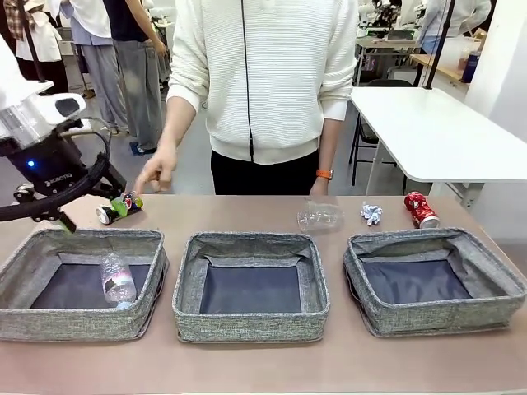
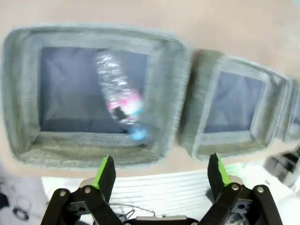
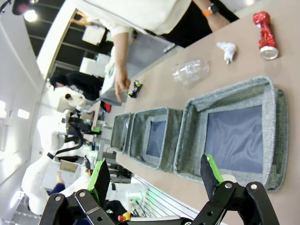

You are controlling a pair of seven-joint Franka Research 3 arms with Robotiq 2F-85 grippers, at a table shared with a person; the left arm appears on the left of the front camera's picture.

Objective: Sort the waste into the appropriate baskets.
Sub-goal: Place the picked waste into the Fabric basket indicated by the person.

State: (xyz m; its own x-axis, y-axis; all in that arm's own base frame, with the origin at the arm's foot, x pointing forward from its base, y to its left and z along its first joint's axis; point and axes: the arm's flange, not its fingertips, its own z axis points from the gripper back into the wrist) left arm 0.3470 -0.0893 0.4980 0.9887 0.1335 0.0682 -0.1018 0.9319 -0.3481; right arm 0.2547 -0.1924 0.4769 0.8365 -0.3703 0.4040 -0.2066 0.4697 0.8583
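A clear plastic bottle point(image 1: 116, 280) point(image 2: 119, 101) lies in the left basket point(image 1: 74, 322) point(image 2: 89, 153). My left gripper point(image 1: 89, 201) point(image 2: 161, 171) hangs open above that basket, nothing between its fingers. A dark multicoloured can point(image 1: 119, 206) point(image 3: 136, 87) lies on the table behind the left basket, with a person's hand point(image 1: 156, 173) just above it. The middle basket point(image 1: 251, 325) and right basket point(image 1: 428, 317) point(image 3: 276, 136) hold nothing. Behind them lie a clear cup point(image 1: 319, 216) point(image 3: 190, 72), a paper wad point(image 1: 371, 214) point(image 3: 227, 49) and a crushed red can point(image 1: 421, 210) point(image 3: 265, 35). My right gripper point(image 3: 154, 173) is open, high up to the right of the baskets.
The person stands at the far edge, reaching over the table's left half. A white table point(image 1: 436, 132) stands behind at the right. A strip of bare tabletop runs in front of the baskets point(image 1: 263, 366).
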